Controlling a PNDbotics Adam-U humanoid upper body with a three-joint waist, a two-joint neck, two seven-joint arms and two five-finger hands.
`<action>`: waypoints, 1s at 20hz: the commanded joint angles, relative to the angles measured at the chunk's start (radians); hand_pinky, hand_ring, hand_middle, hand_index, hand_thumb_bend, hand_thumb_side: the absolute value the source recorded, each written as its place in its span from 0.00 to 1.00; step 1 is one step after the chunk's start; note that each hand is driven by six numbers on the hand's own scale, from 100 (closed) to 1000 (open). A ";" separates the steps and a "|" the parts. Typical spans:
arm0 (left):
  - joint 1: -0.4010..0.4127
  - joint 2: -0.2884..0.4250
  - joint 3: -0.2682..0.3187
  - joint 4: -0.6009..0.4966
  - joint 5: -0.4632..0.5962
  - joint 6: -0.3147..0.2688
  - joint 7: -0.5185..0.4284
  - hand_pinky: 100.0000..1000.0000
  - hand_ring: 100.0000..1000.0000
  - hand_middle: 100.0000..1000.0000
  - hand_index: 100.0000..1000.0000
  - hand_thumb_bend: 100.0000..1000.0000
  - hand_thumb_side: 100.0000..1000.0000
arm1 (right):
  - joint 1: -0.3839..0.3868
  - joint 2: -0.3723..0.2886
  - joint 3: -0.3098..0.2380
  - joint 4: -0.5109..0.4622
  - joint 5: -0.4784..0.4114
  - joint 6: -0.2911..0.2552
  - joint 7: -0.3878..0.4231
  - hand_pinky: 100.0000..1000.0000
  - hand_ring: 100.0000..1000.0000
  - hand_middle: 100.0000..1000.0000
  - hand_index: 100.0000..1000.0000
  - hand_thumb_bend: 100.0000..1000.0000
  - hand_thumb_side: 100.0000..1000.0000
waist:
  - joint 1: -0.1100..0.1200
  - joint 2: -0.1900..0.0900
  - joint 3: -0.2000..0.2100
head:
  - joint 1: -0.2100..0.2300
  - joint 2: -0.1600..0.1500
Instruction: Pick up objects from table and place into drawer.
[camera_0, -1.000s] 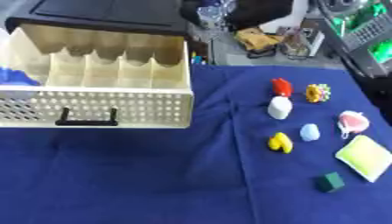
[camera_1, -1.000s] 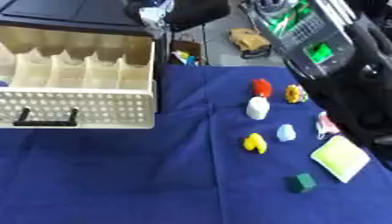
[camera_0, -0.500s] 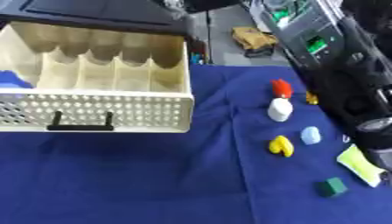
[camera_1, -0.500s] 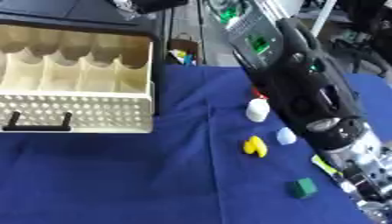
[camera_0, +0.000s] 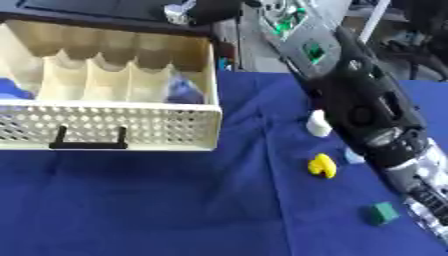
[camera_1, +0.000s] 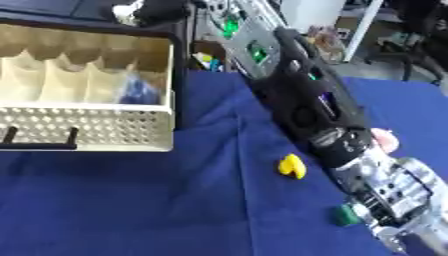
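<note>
Here the right arm (camera_0: 367, 105) stretches from the upper middle down to the lower right corner, lying across the right part of the counter (camera_0: 175, 200), which is draped in a dark blue cloth. The right hand (camera_1: 398, 200) shows only as a silver and black blur at the upper edge, so I cannot tell whether its fingers are straight or curled, nor whether they hold anything. The left hand shows in neither view.

The cream drawer (camera_0: 105, 125) stands pulled open at the counter's left side, its perforated front and black handle (camera_0: 87, 140) facing the near edge; upright dividers split it into compartments, and something blue lies in the rightmost compartment.

On the cloth right of the drawer, a small yellow object (camera_0: 322, 166) lies just beside the arm. A white object (camera_0: 318, 123) sits farther back, at the arm's left edge. A small green block (camera_0: 381, 213) rests close to the near right corner, just beside the arm. A pinkish object (camera_1: 383, 140) peeks out on the arm's far right side.
</note>
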 joint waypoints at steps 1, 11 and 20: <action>-0.010 0.004 -0.001 -0.013 0.004 0.001 -0.004 0.33 0.48 0.45 0.71 0.24 0.95 | -0.025 0.000 -0.010 0.010 -0.007 -0.020 -0.002 0.38 0.45 0.27 0.45 0.56 0.54 | 0.007 -0.017 0.001 | -0.001 -0.011; -0.003 0.006 0.005 -0.013 0.005 0.000 -0.002 0.33 0.48 0.45 0.71 0.24 0.95 | -0.015 -0.050 -0.066 -0.091 -0.094 -0.008 -0.057 0.38 0.45 0.28 0.45 0.59 0.59 | 0.015 -0.026 -0.014 | 0.015 -0.011; 0.015 0.009 0.013 -0.013 0.005 -0.011 0.005 0.33 0.48 0.45 0.71 0.24 0.95 | 0.073 -0.185 -0.145 -0.300 -0.222 -0.066 -0.180 0.37 0.46 0.29 0.46 0.55 0.66 | 0.045 -0.046 -0.054 | 0.040 -0.010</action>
